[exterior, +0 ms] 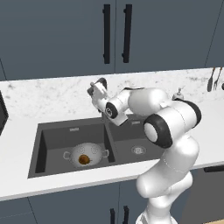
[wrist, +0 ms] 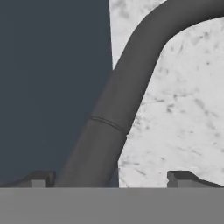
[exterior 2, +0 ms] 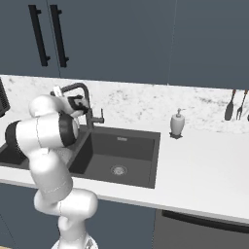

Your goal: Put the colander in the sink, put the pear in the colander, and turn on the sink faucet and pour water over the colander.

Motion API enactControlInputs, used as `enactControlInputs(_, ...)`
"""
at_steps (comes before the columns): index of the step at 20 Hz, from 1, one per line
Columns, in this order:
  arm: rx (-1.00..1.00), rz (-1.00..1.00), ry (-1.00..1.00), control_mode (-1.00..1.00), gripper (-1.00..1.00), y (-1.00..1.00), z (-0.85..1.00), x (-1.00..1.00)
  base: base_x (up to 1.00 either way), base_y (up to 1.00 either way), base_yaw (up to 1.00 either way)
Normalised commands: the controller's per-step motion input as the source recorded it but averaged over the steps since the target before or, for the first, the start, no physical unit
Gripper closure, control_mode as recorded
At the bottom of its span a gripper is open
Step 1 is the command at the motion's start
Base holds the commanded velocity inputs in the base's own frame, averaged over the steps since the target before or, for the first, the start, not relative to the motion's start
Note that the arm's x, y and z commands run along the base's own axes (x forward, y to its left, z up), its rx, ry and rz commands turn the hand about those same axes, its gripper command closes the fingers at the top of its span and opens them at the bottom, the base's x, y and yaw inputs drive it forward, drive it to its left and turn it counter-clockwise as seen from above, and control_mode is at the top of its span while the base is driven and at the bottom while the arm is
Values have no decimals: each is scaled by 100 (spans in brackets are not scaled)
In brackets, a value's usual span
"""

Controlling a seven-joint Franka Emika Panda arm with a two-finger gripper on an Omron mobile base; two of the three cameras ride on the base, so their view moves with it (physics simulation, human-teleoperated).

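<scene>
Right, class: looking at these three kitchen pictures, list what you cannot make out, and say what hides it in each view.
- Right base view: the sink's left basin, hidden behind the white arm.
- Left base view: the sink faucet base and lever, covered by the gripper and wrist.
- Hand view: the faucet's spout end, hidden behind the gripper body at the bottom.
- Left base view: the pear in the colander, too small for detail.

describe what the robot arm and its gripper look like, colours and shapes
The arm is glossy white, built of rounded, bulbous segments with dark bands at the joints. The gripper has two small dark grey blocky finger tips. No cables are visible.
</scene>
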Motion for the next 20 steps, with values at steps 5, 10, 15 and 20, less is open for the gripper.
enactControlInputs(5, 5, -25, 37, -100, -100, -58, 60, 34, 0, 0, 0)
enactControlInputs(10, 19, -13, 28, -100, -100, -100, 36, -11, 0, 0, 0)
enactControlInputs(15, 13, -15, 7, -100, -100, -100, -19, -90, 0, 0, 0)
enactControlInputs(20, 20, -8, 11, -100, -100, -98, 0, -88, 0, 0, 0)
